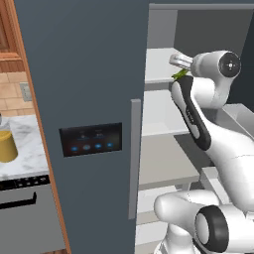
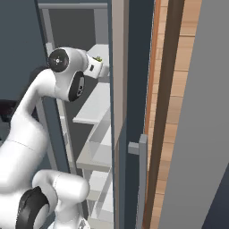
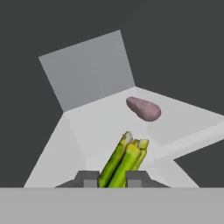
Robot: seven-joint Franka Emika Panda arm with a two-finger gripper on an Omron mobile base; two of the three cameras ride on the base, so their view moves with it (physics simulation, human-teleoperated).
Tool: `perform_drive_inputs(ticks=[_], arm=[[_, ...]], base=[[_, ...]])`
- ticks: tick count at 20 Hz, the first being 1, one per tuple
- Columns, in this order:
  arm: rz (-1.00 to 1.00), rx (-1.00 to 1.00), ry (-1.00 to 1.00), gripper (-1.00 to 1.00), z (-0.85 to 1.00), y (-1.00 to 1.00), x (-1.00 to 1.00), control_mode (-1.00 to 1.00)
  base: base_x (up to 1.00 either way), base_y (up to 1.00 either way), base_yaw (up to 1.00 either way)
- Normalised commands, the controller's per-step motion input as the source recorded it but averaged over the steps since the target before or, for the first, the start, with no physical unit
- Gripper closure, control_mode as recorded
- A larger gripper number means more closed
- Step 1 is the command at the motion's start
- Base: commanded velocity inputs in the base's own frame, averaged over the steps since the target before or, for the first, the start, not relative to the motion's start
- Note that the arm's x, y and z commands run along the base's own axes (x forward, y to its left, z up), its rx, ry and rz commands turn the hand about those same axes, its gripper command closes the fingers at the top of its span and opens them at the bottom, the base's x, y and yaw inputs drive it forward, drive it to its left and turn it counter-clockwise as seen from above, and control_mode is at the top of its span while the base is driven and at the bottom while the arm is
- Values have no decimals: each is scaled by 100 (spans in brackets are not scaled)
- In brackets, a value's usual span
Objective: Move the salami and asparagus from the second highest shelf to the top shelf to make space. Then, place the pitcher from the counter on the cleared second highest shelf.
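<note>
The asparagus [image 3: 122, 162] looked waxy and smooth, the salami [image 3: 144, 109] matt and faintly mottled. The top shelf [image 3: 87, 131] was plain matt white. The surface [image 1: 27, 144] showed veined marble; the pitcher [image 1: 7, 146] looked matt, opaque.

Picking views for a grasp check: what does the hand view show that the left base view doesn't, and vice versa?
Hand view alone: the salami lying on a white shelf, apart from the asparagus, and the claw shut on the stalks' base. Left base view alone: the yellow pitcher on the marble counter, the fridge door with its lit panel, and the arm reaching into the upper shelves. Both: the asparagus, a mere green sliver at the wrist in the base view.
</note>
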Motion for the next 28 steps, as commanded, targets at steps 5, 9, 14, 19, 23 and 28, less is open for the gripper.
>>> perform_drive_inputs(ticks=[5,9,14,19,23,28], arm=[[0,1,0,100,-7,-18,81,-100],[2,2,0,100,-2,-14,78,-100],[3,0,0,100,-8,-2,74,-100],[2,0,0,-100,-9,0,79,-100],[1,0,0,-100,-6,0,70,-100],[6,0,0,-100,-1,0,20,-100]], base=[[0,0,0],[0,0,0],[0,0,0],[0,0,0],[0,0,0],[0,0,0]])
